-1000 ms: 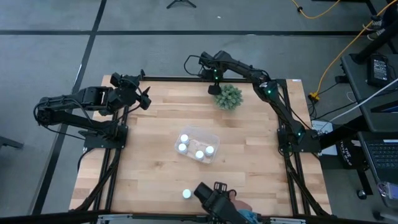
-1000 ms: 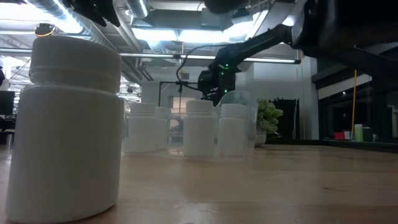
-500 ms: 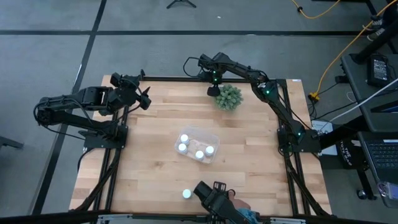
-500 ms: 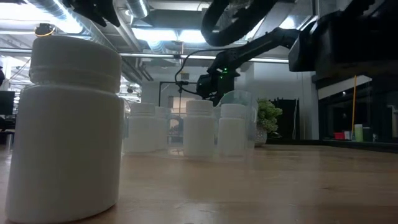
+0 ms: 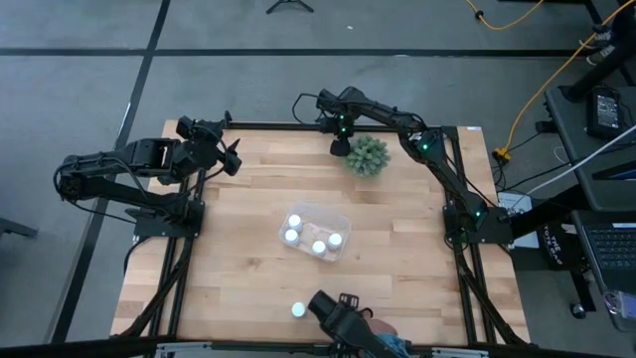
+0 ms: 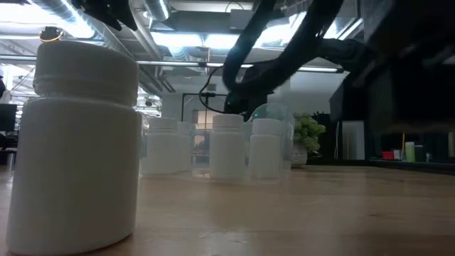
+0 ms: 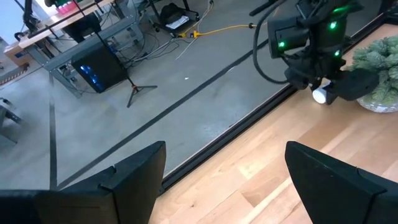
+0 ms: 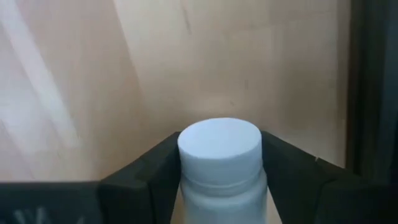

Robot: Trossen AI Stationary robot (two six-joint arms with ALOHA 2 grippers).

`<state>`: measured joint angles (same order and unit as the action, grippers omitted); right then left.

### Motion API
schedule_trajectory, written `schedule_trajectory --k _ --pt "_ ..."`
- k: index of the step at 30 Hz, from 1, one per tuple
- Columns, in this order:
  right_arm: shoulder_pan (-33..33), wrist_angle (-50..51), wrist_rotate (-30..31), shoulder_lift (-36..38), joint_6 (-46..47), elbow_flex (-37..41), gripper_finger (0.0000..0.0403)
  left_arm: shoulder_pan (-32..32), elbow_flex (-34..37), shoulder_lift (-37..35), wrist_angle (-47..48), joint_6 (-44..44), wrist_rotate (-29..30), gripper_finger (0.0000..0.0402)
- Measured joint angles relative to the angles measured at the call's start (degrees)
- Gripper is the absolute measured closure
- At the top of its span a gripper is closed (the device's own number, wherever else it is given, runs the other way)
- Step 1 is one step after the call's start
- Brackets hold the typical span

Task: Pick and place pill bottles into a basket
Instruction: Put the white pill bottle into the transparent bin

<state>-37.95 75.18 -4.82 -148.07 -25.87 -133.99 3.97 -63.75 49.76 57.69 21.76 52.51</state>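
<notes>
A small white cylindrical pill bottle with a white cap stands alone at the lower centre of the high view, near the close edge of the pale wooden tabletop; in the low view it fills the left foreground. Farther in, at the centre of the high view, the small clear rectangular plastic basket with rounded corners holds four more white bottles, standing upright. At the upper left, the left claw hangs over the tabletop's edge, its two dark fingers spread wide around nothing. At the upper centre, beside the green spiky plant, the right claw is closing its fingers on both sides of a sixth white bottle, which the left wrist view shows as a white cap under that claw, at the far edge.
</notes>
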Motion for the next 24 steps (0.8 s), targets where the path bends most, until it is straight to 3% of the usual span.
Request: schedule_trajectory --k 6,13,24 --pt "0.3 -0.4 0.3 -0.3 0.1 -0.1 0.0191 0.0 0.0 -0.1 0.0 0.2 -0.7 0.0079" --pt "0.6 0.2 0.3 -0.3 0.0 -0.5 0.0234 0.0 0.0 -0.1 0.0 0.1 -0.7 0.0079" --pt "3.0 -0.3 0.6 2.3 -0.2 -0.9 0.0245 0.0 0.0 -0.1 0.0 0.2 -0.6 0.0079"
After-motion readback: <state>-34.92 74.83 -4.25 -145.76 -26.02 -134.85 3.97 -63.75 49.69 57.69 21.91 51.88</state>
